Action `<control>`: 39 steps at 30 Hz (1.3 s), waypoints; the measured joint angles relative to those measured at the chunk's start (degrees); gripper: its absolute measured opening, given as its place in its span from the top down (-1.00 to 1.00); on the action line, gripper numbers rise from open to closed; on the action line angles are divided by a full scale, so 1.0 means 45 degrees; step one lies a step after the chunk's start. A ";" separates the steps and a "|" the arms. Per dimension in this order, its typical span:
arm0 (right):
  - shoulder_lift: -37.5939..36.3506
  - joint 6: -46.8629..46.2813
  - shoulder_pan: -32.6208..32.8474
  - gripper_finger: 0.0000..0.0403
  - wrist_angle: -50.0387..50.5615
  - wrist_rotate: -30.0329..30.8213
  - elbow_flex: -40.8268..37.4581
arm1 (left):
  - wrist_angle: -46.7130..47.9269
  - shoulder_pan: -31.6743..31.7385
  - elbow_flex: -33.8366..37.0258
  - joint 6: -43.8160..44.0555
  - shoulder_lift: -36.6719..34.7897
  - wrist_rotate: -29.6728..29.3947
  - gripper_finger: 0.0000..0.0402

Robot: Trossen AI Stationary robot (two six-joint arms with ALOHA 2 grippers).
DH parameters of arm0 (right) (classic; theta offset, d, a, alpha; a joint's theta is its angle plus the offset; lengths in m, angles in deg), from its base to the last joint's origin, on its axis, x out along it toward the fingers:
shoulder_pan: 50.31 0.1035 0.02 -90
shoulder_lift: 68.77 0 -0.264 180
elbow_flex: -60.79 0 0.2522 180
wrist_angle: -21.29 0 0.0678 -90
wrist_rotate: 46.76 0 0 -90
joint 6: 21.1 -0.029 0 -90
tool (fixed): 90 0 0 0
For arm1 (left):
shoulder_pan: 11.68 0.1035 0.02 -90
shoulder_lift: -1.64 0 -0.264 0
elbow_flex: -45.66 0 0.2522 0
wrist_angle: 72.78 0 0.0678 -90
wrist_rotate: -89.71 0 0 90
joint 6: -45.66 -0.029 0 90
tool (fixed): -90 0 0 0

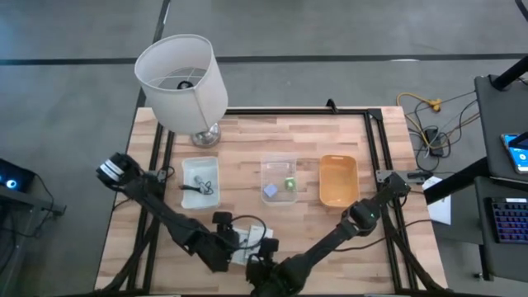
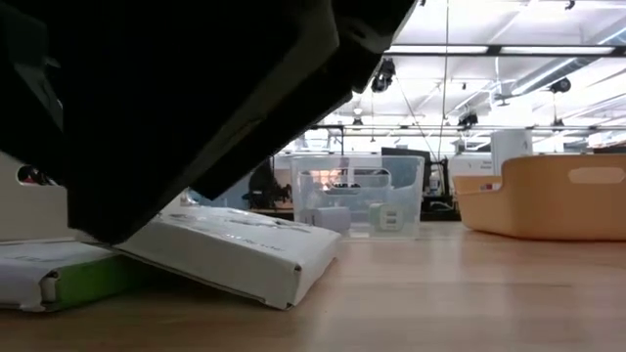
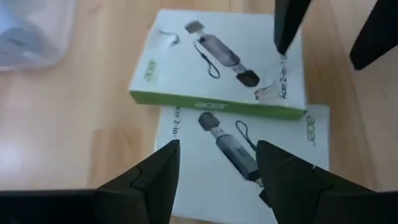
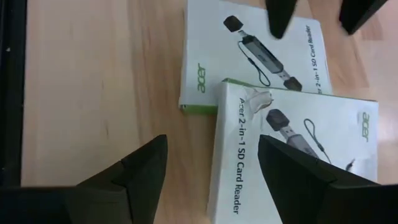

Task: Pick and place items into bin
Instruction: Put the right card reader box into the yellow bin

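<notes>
Both grippers, left (image 3: 214,177) and right (image 4: 211,171), hang open over your two packets (image 3: 217,62) (image 4: 292,155) at 6 o'clock, neither yet binned.

Both arms are showing as dark, near-black jointed links; the left arm (image 1: 165,210) is wearing a white-banded collar far back from its gripper, while the right arm (image 1: 346,231) is carrying rounded black joint housings, its fingers (image 4: 124,180) tapering to matte wedges

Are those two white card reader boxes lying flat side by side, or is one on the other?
One overlaps the other: the upper box rests tilted on the lower box's edge, its far side raised in the low view.
</notes>
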 joint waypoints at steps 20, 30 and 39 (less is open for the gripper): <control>-0.0854 -0.0972 -0.0472 -0.13 0.1462 0.1761 -0.0685 | -0.1694 0.0568 -0.0102 -0.0773 0.0207 0.0923 0.03; -0.3566 -0.4254 -0.0378 -0.13 0.4021 0.0420 -0.1639 | -0.1122 0.2087 0.0005 0.0182 -0.1021 0.1256 0.03; -0.5476 -0.6328 -0.0730 0.15 0.0144 -0.4661 -0.6927 | -0.0496 0.4309 0.0044 0.2560 -0.1207 0.5524 0.03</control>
